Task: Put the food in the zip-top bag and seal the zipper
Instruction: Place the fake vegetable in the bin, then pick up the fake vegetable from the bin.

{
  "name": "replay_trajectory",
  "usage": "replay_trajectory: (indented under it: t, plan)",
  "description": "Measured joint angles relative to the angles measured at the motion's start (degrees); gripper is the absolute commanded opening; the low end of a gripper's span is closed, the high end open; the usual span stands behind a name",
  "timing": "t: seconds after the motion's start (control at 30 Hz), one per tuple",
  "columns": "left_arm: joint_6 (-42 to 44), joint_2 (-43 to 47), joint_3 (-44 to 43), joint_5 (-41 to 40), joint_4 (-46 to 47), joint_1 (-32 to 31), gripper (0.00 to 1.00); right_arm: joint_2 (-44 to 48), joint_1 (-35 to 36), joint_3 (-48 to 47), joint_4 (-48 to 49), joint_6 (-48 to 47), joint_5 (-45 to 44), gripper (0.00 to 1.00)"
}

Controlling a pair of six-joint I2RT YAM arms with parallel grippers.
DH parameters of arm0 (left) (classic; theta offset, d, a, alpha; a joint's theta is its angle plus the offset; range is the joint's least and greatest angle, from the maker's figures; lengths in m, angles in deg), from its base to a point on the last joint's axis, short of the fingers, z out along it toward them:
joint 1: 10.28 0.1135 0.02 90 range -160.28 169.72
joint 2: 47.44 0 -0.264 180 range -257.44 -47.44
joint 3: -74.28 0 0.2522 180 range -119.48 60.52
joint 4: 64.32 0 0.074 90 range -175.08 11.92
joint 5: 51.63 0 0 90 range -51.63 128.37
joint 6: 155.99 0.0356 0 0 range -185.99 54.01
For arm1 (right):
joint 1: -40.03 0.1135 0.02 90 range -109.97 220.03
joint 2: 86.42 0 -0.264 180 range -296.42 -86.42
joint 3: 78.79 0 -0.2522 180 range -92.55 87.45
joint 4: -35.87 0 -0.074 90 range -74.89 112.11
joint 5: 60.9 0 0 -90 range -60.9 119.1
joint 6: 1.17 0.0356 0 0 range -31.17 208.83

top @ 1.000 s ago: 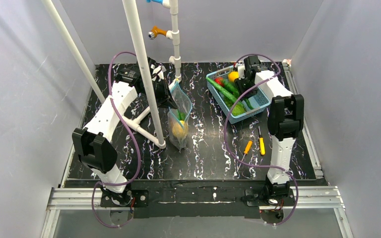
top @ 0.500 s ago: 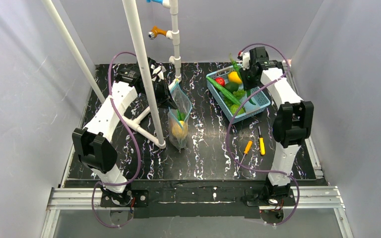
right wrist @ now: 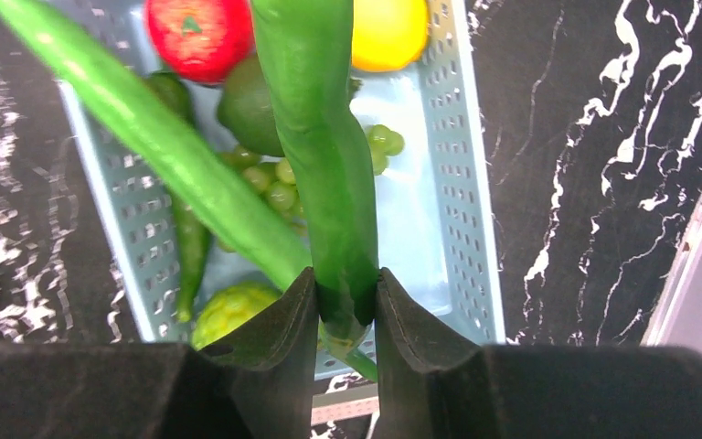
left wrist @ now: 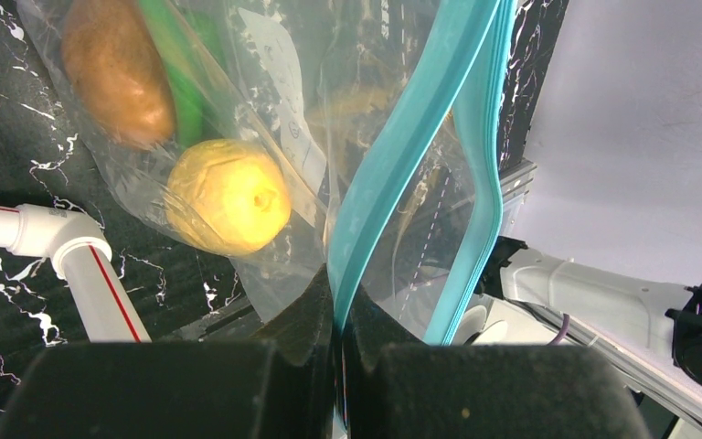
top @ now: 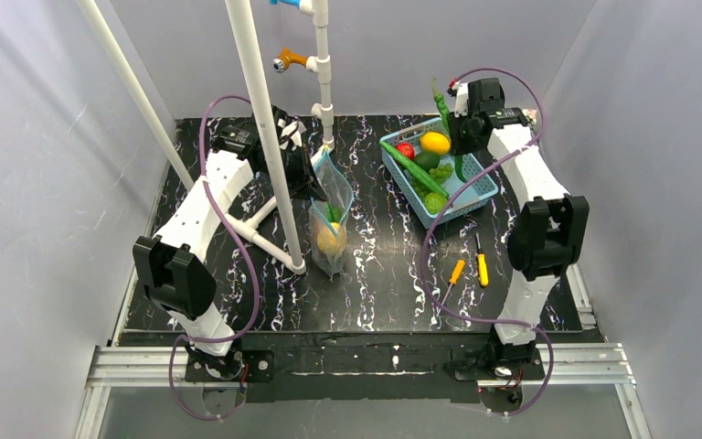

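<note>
Green long pod (right wrist: 320, 137) is clamped near its stem end by the right pincer (right wrist: 345, 294) and raised over the light-blue basket (right wrist: 462, 192), upper right of the top view. The left pincer (left wrist: 338, 315) is clenched on one lip of the zipper (left wrist: 402, 137) and holds the zip-top bag (top: 332, 219) up at centre left. The other lip bows away, so the mouth gapes.

Step in hand, as I read it: loading, part-way through. The pick is done and the transfer to the bag is not yet done.
- In the bag: a yellow-orange fruit (left wrist: 228, 197), a brown fruit (left wrist: 119, 69) and a green piece (left wrist: 178, 73).
- In the basket: a second pod (right wrist: 146, 119), a red piece (right wrist: 199, 32), a yellow fruit (right wrist: 388, 27), grapes (right wrist: 283, 178) and a dark green round fruit (right wrist: 247, 110).
- Sealing looks some way off.

Next move calls for carrying the pod leftward across the frame, turning it end-down and threading it between the teal lips. The pod is long and the gap is narrow, so the tip needs lining up before release.

In the way:
- A thin white pipe upright (top: 322, 82) with fittings stands just behind the bag mouth.
- A thicker slanted pipe (top: 260, 110) crosses in front of the left arm.
- Two screwdrivers, one orange-handled and one yellow-handled, lie on the black marbled tabletop (top: 384, 283) below the basket, probably off the path.
</note>
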State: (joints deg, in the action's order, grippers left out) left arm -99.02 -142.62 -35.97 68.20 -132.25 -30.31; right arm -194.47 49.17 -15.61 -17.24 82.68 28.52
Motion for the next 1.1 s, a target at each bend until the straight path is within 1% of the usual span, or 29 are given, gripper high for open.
replay_trajectory:
  t: [0.1, 0.17, 0.27, 0.33, 0.4, 0.57, 0.63, 0.67, 0.8, 0.83, 0.9, 0.97, 1.1]
  plan:
    - [0.0, 0.0, 0.1, 0.0, 0.1, 0.0, 0.00, -3.7, -0.7, -1.7, -0.8, 0.0, -2.2, 0.31]
    - [0.0, 0.0, 0.1, 0.0, 0.2, 0.0, 0.00, -5.9, -1.1, -1.8, -1.3, 0.0, -3.1, 0.39]
    - [0.0, 0.0, 0.1, 0.0, 0.2, 0.0, 0.00, -9.2, -1.6, -1.8, -3.0, 0.2, -4.2, 0.55]
    - [0.0, 0.0, 0.1, 0.0, 0.2, 0.0, 0.00, -10.5, -1.8, -1.8, -4.1, 0.2, -5.1, 0.63]
    - [0.0, 0.0, 0.1, 0.0, 0.2, 0.0, 0.00, -10.8, -1.8, -1.9, -4.7, 0.2, -5.6, 0.67]
    - [0.0, 0.0, 0.1, 0.1, 0.2, 0.0, 0.00, -10.8, -1.8, -6.0, -6.2, 2.2, -4.2, 0.67]
    - [0.0, 0.0, 0.1, 0.1, 0.2, 0.0, 0.00, -10.8, -1.7, -8.1, -5.8, 4.7, -2.0, 0.63]
    - [0.0, 0.0, 0.1, 0.1, 0.2, 0.0, 0.00, -10.8, -1.7, -9.0, -5.7, 6.0, -0.8, 0.63]
    - [0.0, -0.2, 0.1, 0.2, 0.2, 0.0, 0.00, -12.3, -1.6, -13.3, -5.6, 15.4, 4.6, 0.63]
    - [0.0, -0.2, 0.1, 0.2, 0.2, 0.0, 0.00, -12.4, -1.6, -13.3, -4.8, 19.1, 6.8, 0.63]
    - [0.0, -0.3, 0.1, 0.2, 0.3, 0.0, 0.00, -12.1, -1.6, -11.6, -2.4, 24.9, 9.9, 0.63]
    - [0.0, -0.3, 0.1, 0.3, 0.3, 0.0, 0.00, -11.3, -1.6, -6.9, 1.5, 31.6, 12.3, 0.64]
    - [0.0, -0.3, 0.1, 0.2, 0.2, 0.0, 0.00, -11.3, -1.4, 0.1, 4.2, 40.3, 13.4, 0.63]
